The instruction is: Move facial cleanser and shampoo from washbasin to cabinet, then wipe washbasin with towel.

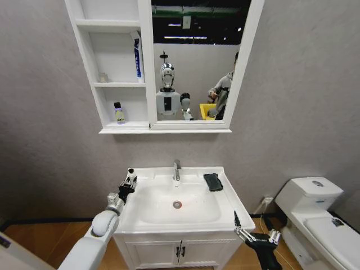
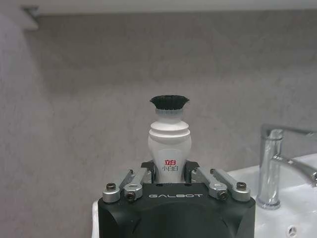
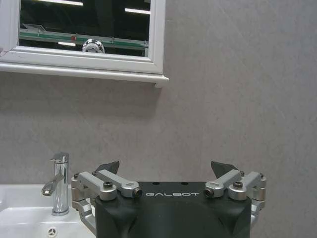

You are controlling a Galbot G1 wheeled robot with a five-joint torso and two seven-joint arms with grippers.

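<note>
The left gripper (image 2: 169, 174) pinches a white bottle (image 2: 169, 144) with a black cap between its fingers at the washbasin's (image 1: 236, 209) left rear corner. The towel (image 1: 212, 181) lies on the right rear rim. The right gripper (image 3: 167, 171) hangs off the front right corner, fingers spread. A blue tube (image 1: 137, 57) and a small bottle (image 1: 118, 113) stand in the cabinet (image 1: 147, 67).

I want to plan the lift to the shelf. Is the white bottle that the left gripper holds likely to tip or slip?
The white bottle is tall and narrow, so it probably tips easily once set down. Its smooth waisted body looks slippery, though the left gripper clamps it low. It seems rigid plastic, likely light.
</note>
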